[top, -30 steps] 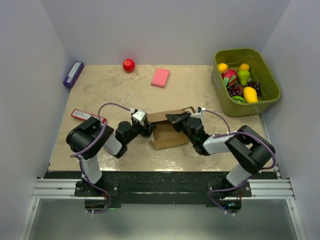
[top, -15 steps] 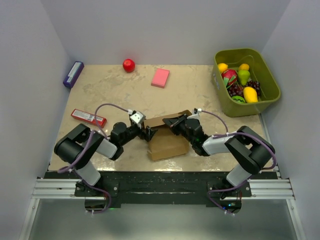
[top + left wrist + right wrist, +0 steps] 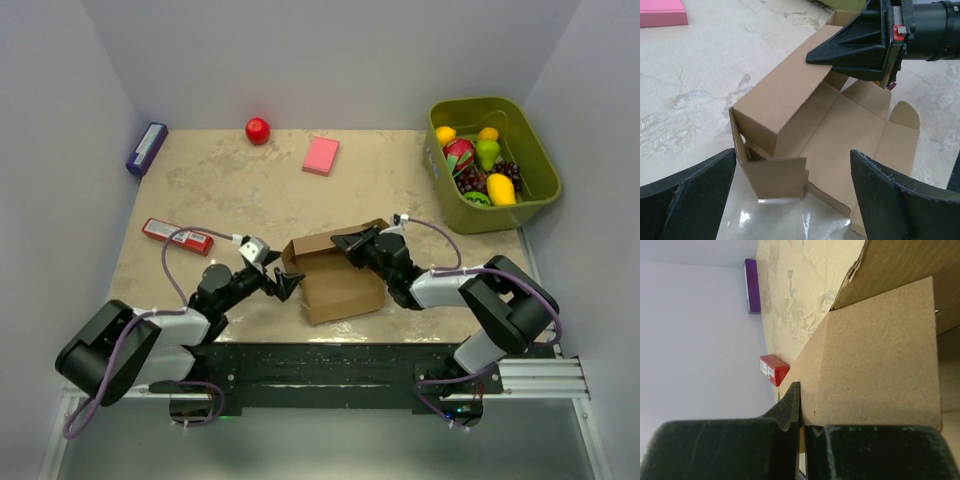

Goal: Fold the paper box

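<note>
Beige mottled table [image 3: 200, 190] inside pale walls. Near the front edge, between the two grippers: the paper box [image 3: 340, 285], brown, half formed, with one long panel raised and tilted over the open floor and only some of the other flaps lying flat. Pinched at the near edge of that raised panel by the right gripper [image 3: 348, 243], pressed together on the cardboard. Faced from the left by the left gripper [image 3: 283, 283], spread wide, just beside the near corner flaps and apparently touching nothing. Well apart at the back: a pink block [image 3: 321, 155] and a red ball [image 3: 258, 130]; at the right, a green bin [image 3: 535, 195] of toy fruit [image 3: 500, 188].

Judged risks from here: with only one thin pinch on the raised panel, likely springing back flat on release, or tearing along the crease under a hard pull. Possible sliding of the light box across the smooth table on a push from the left without a counter-hold. Possible crushing of the small corner flaps on a closing at the wrong spot, and jamming of a side flap outside the wall instead of inside.
</note>
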Motion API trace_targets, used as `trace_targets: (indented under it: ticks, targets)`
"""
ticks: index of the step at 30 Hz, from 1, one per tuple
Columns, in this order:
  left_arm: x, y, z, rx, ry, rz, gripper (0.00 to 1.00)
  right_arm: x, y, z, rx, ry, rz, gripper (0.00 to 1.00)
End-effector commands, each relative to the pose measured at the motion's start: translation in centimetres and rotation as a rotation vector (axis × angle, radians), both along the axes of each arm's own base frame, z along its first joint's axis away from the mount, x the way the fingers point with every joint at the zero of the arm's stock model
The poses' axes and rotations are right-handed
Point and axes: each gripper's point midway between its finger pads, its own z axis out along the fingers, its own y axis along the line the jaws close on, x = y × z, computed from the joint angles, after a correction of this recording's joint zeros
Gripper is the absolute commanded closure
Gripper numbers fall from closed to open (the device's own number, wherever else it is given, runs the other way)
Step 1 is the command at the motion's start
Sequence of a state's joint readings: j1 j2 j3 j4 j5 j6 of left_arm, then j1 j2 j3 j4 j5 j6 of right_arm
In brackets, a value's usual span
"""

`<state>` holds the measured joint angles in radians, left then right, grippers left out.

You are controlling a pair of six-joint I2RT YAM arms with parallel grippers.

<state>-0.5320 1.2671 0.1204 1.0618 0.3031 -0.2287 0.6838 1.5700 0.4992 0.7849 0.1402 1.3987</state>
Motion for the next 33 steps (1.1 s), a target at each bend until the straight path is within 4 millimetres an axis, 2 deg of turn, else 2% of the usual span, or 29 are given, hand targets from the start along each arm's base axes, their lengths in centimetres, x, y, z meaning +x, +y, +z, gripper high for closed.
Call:
trace_targets:
  ticks: [1, 3, 5, 13, 14, 18, 20, 21, 23, 24, 26, 33]
  targets:
    - [-1.1, 1.7, -1.4, -0.028, 0.084, 0.062, 0.00, -0.1, -1.7, -1.8, -0.089, 0.016, -0.019, 1.00]
    - [-1.3, 2.5, -0.9, -0.070, 0.077, 0.090, 0.00, -0.1, -1.8, -1.8, -0.083, 0.017, -0.012, 1.00]
    - [-1.7, 3.5, -1.5, -0.086, 0.093, 0.123, 0.00, -0.1, -1.8, -1.8, -0.073, 0.013, -0.013, 1.00]
    - [-1.7, 4.7, -2.1, -0.104, 0.087, 0.174, 0.04, -0.2, -1.4, -1.6, -0.043, 0.004, 0.010, 1.00]
    - [-1.6, 4.7, -2.2, -0.103, 0.089, 0.171, 0.09, -0.4, -1.4, -1.8, -0.042, 0.008, 0.012, 1.00]
    - [-1.6, 4.8, -2.6, -0.119, 0.096, 0.152, 0.17, -0.4, -1.3, -1.7, -0.035, 0.003, 0.018, 1.00]
    - [-2.0, 4.6, -3.4, -0.113, 0.128, 0.125, 0.21, -0.5, -1.3, -1.7, -0.031, 0.004, 0.018, 1.00]
    - [-2.1, 4.5, -3.0, -0.126, 0.113, 0.115, 0.21, -0.4, -1.3, -1.6, -0.028, 0.000, 0.018, 1.00]
    - [-2.3, 4.4, -3.5, -0.130, 0.130, 0.107, 0.22, -0.4, -1.1, -1.6, -0.025, 0.003, 0.023, 1.00]
    - [-2.3, 4.2, -2.9, -0.142, 0.108, 0.088, 0.22, -0.4, -1.2, -1.7, -0.026, 0.002, 0.022, 1.00]
    - [-2.3, 4.0, -3.5, -0.136, 0.133, 0.081, 0.22, -0.4, -1.1, -1.7, -0.026, 0.002, 0.025, 1.00]
    - [-0.8, 3.1, -4.0, -0.126, 0.120, 0.060, 0.25, -0.3, -1.1, -1.6, -0.043, -0.005, 0.028, 1.00]
